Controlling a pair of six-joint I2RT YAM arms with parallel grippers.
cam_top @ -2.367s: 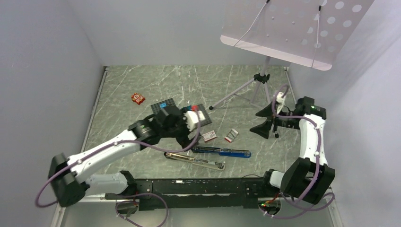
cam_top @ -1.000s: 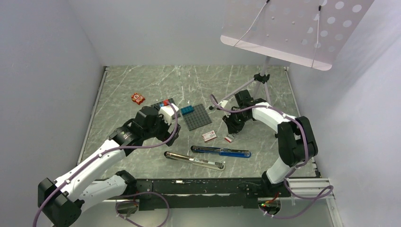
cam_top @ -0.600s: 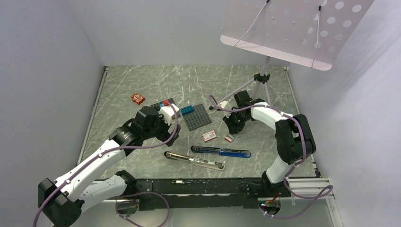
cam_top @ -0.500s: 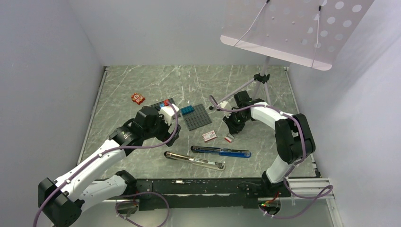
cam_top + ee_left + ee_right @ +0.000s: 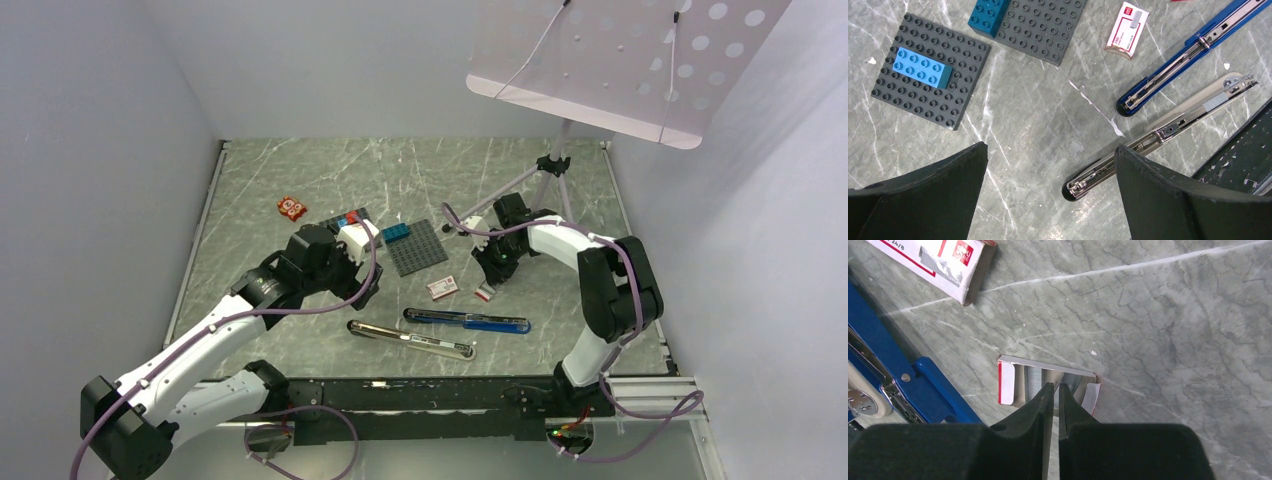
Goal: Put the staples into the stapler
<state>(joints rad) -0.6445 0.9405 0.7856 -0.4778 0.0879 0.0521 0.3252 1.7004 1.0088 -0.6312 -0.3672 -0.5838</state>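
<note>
- The left hand [image 5: 1049, 150] is held spread wide, well left of the staples tray [image 5: 486, 292].
- The stapler [image 5: 467, 321] is laid open, its long axis left-to-right, just near of the tray.
- The right hand [image 5: 1053, 387] is nearer. Its fingers, drawn almost together, are set tips-down in the tray. Whether a strip is pinched cannot be told.

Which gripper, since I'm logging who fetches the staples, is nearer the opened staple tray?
Right. The right gripper reaches into the staple tray; the left gripper hangs open far to its left, beyond the staple box.
</note>
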